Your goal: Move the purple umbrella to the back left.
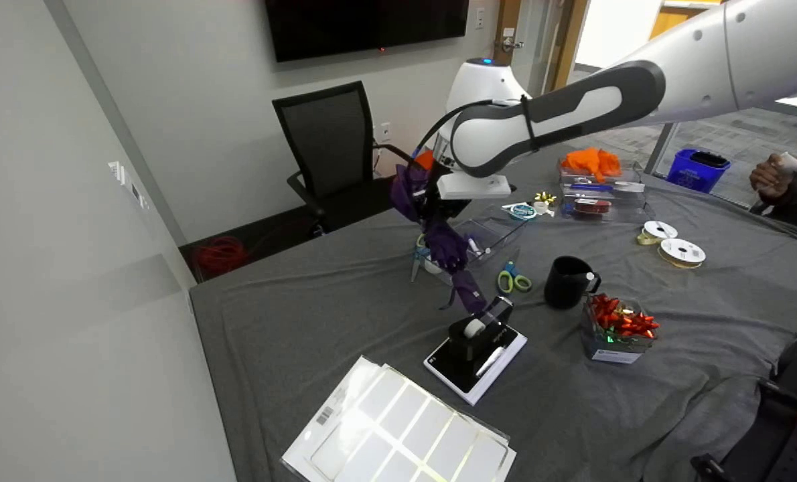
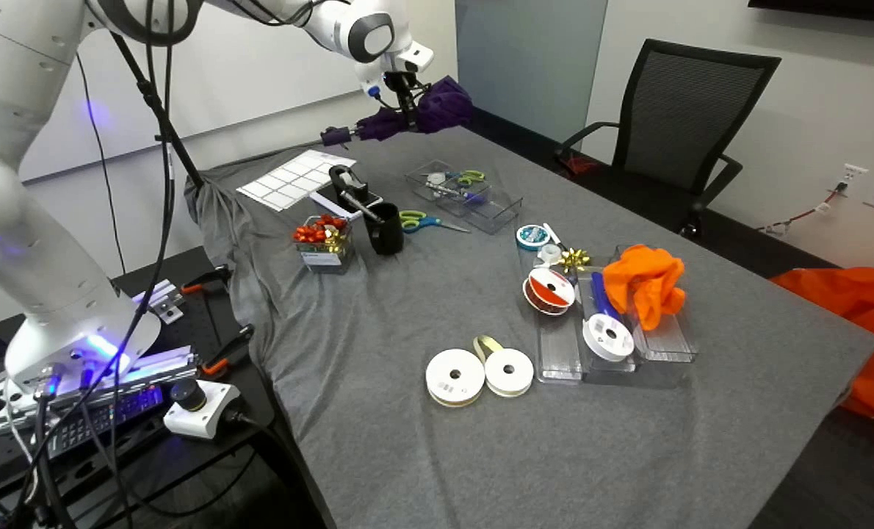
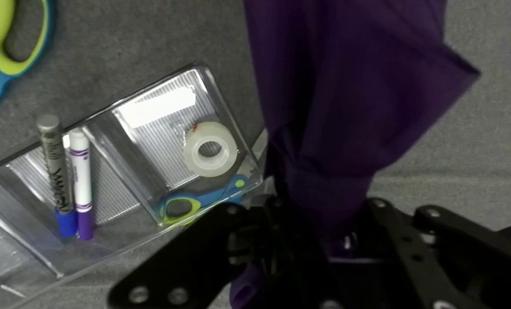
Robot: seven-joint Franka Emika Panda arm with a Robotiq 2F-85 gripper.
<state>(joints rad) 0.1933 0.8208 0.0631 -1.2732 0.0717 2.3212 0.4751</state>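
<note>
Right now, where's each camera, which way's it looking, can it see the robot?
An exterior view, seemingly high up, looks down over the table toward the chair; the arm and a person's hand show.
An exterior view, seemingly high near the robot's base, looks over the table; base and arm show.
The wrist view sits behind the gripper, which shows closed on the purple umbrella, and looks down at the clear tray.
Both exterior views share the purple umbrella, table, chair and black mug.

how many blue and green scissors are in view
2: one pair on the grey tablecloth beside the black mug, another pair beside the whitish tape roll in the clear plastic tray. More may be hidden.
</note>
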